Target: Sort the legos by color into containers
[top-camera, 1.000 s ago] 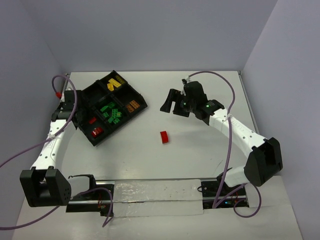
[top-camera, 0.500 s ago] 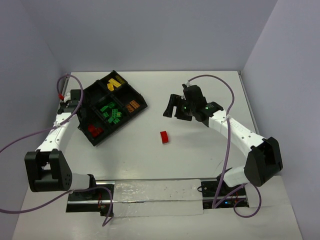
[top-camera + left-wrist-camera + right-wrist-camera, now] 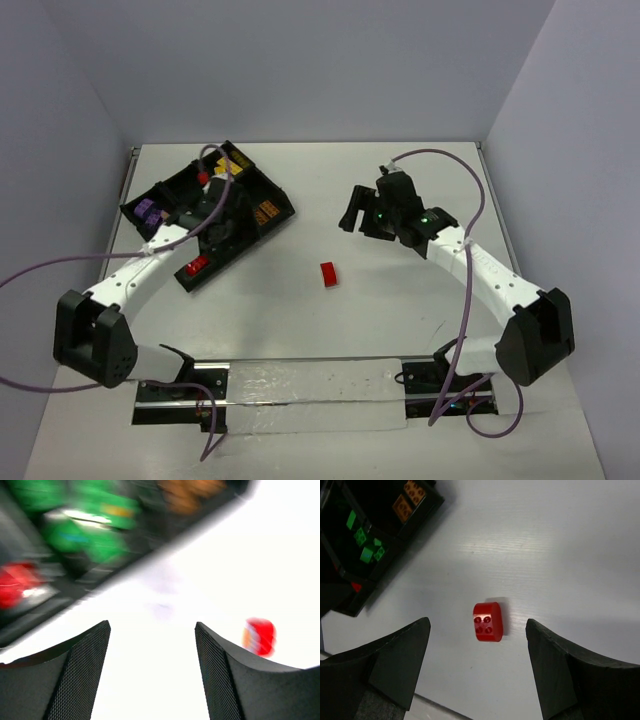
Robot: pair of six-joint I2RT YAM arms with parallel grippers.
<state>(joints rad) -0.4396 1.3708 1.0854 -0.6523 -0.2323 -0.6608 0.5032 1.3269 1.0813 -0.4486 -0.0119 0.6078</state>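
Top cam gets the whole black tray [image 3: 280, 205] sitting skewed on the table [image 3: 400, 330], w/ purple legos [image 3: 148, 211] in its left corner, orange ones [image 3: 265, 212] by its right corner and a red one [image 3: 196, 266] in its near corner slot. Thing is, the left arm [image 3: 140, 272] lies right across the tray's middle, so the green section is mostly covered from up there, and the purple cable [image 3: 215, 165] loops near the tray's far corner, but yellow legos show in it. Right wrist cam fills the gap: green legos [image 3: 362, 545] show in the tray's middle, tho only one end of the tray is in frame and it's dark inside. Same cam gives the best look at the loose red brick [image 3: 487, 622], studs up on bare table, well off to the right of the tray and nearer the arm bases. Left wrist cam is all motion smear, just green/red/orange blobs in the tray and the brick as a fuzzy red blob. It does show the left gripper [image 3: 152, 630] w/ fingers spread, nothing btwn them, over the tray. Top cam shows the right gripper [image 3: 352, 210] up in the air, well right of the tray, jaws wide apart, holding nothing.
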